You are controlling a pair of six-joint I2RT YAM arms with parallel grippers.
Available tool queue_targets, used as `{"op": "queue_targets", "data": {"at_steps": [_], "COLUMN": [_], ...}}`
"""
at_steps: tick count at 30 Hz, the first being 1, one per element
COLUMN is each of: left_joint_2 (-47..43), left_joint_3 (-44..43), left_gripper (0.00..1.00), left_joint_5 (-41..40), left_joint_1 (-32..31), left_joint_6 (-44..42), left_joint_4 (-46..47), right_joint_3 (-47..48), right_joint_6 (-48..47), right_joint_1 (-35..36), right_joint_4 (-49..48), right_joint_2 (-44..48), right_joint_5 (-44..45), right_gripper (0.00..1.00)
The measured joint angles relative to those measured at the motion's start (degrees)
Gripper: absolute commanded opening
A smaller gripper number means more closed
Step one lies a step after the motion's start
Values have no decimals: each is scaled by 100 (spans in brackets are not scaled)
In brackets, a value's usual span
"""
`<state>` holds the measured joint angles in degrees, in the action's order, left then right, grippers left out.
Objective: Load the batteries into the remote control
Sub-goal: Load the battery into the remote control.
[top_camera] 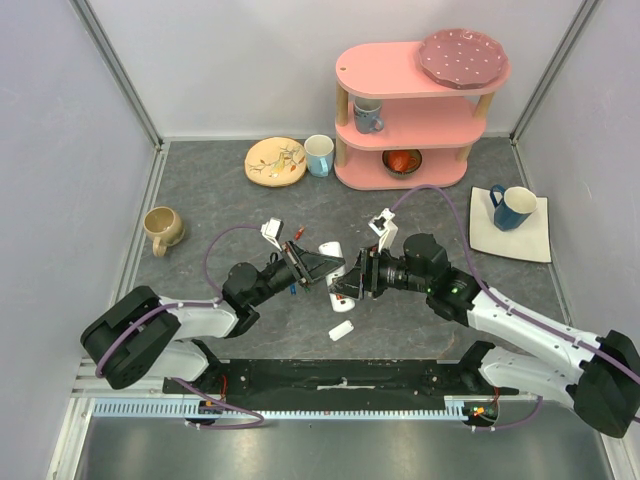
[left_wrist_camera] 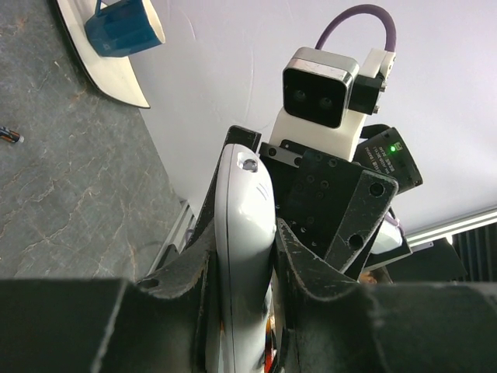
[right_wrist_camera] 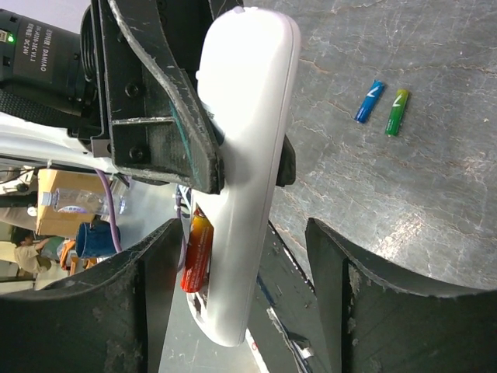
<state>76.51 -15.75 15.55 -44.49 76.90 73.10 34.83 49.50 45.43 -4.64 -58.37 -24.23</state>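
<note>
Right wrist view: the remote control (right_wrist_camera: pixel 252 155) is gripped by the left hand (left_wrist_camera: pixel 242 272), up off the bench (right_wrist_camera: pixel 435 194), with an orange battery (right_wrist_camera: pixel 196 252) seen in its slot. The right hand (right_wrist_camera: pixel 242 233) is held open around it. The battery should be pressed flat gently.

– What does the left tool (left_wrist_camera: pixel 247 264) grip?
– The remote control (left_wrist_camera: pixel 245 225), on edge, pinched between both fingers.
– And beyond?
– The right arm's camera (left_wrist_camera: pixel 318 85) faces it; a blue mug (left_wrist_camera: pixel 124 23) on a white plate (left_wrist_camera: pixel 109 74); one battery (left_wrist_camera: pixel 9 134) on the grey counter (left_wrist_camera: pixel 70 202).
</note>
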Motion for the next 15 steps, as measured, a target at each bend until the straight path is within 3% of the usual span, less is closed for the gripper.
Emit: {"op": "queue_targets", "data": {"at_steps": [9, 15], "left_joint_2": [160, 181], "left_joint_3": [-4, -4], "left_gripper": [2, 2], "left_joint_5": [0, 0], "left_joint_1": [0, 0], "left_joint_6": [-2, 4], "left_joint_4": [68, 74], "right_joint_3": [94, 291], "right_joint_6": [-2, -448], "right_joint_1": [0, 0], "right_joint_4": [11, 393], "right_joint_2": [59, 208], "right_joint_5": [-140, -203], "right_gripper": [78, 74]}}
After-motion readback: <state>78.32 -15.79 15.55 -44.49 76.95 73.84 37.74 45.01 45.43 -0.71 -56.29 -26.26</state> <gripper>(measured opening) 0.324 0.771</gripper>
